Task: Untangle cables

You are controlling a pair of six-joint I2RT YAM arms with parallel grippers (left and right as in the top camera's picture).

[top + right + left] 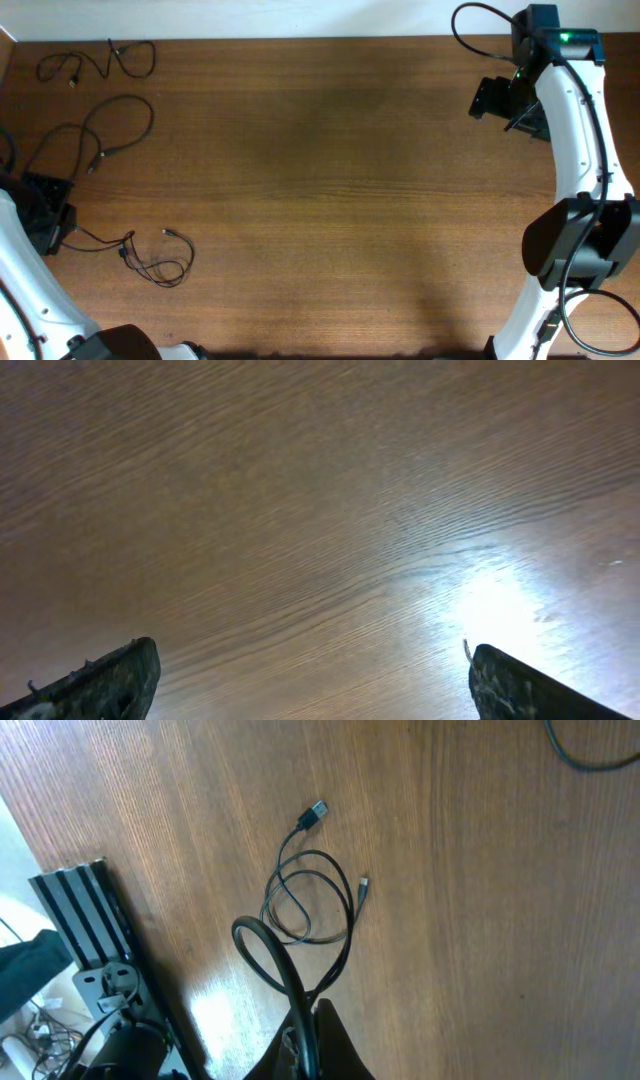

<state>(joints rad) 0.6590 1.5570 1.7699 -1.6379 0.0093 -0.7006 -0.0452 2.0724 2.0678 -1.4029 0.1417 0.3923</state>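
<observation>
Three thin black cables lie apart at the table's left. One (pixel 95 62) is at the far left corner and one (pixel 100 130) forms a big loop below it. The third cable (pixel 155 258) lies coiled at the front left, and its strand runs back to my left gripper (pixel 48 218). In the left wrist view my left gripper (pixel 305 1045) is shut on this third cable (pixel 310 905), whose loops and plug ends rest on the wood. My right gripper (pixel 497 98) is at the far right, open and empty, over bare wood in the right wrist view (pixel 310 680).
The wooden table (pixel 330 200) spans the view. A thicker black arm cable (pixel 480 25) loops at the far right. In the left wrist view a black metal frame (pixel 85 915) stands past the table's left edge.
</observation>
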